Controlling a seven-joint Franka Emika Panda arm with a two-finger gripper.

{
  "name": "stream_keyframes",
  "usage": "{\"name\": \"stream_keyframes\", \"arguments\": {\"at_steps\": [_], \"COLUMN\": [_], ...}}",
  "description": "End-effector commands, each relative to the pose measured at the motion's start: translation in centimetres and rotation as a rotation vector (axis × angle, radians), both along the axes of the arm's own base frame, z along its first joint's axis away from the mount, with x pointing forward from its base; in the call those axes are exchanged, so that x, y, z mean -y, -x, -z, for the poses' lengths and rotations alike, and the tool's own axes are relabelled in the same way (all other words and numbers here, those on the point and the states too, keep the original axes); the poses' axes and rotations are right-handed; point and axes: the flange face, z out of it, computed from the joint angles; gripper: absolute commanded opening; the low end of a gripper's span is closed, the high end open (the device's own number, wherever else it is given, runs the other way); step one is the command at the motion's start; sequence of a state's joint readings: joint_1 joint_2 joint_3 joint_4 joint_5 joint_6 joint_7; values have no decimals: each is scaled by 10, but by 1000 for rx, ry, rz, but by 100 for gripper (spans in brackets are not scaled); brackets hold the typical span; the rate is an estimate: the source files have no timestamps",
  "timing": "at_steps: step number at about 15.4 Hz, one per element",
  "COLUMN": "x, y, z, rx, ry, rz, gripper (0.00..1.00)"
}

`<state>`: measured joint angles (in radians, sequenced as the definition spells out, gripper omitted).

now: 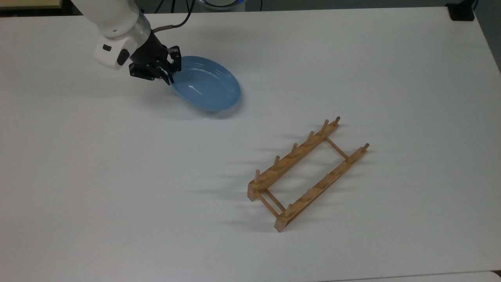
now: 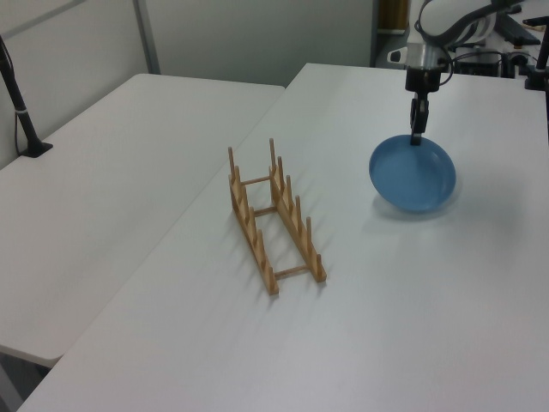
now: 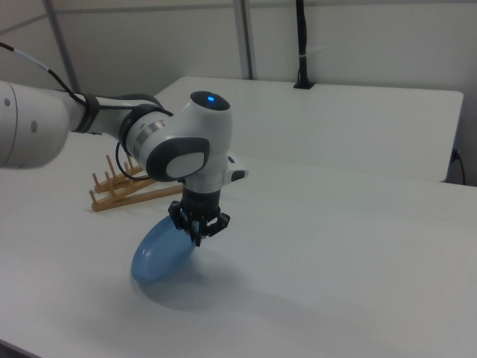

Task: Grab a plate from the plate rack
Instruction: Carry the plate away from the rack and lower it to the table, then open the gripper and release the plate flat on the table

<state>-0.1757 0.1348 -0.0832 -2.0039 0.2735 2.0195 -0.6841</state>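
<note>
You see a white desk (image 1: 117, 176) with the rack (image 1: 307, 174) standing on it; the plate (image 1: 207, 88) tilts, far edge near the desktop.

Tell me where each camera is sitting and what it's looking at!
Top view: high up, looking down on the white table; the plate rack is near the middle, and the arm's white wrist and gripper pinch the plate.
Left view: beside the table, looking along it past the plate rack toward the gripper.
Right view: raised above the table close to the arm, with the gripper in front.
All three share the plate and the plate rack.
</note>
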Motion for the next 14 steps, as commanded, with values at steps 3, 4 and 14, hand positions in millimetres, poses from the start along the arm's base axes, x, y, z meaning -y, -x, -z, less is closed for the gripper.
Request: {"name": "stream_keyframes", "arguments": {"at_steps": [3,4,14], "x": [5,9,17], "y": [11,12,14], "z": [10,13,-14], "rx": [17,9,-3], "ry": [-15,-17,-22], "rz": [17,21,35], "gripper": [16,22,100]}}
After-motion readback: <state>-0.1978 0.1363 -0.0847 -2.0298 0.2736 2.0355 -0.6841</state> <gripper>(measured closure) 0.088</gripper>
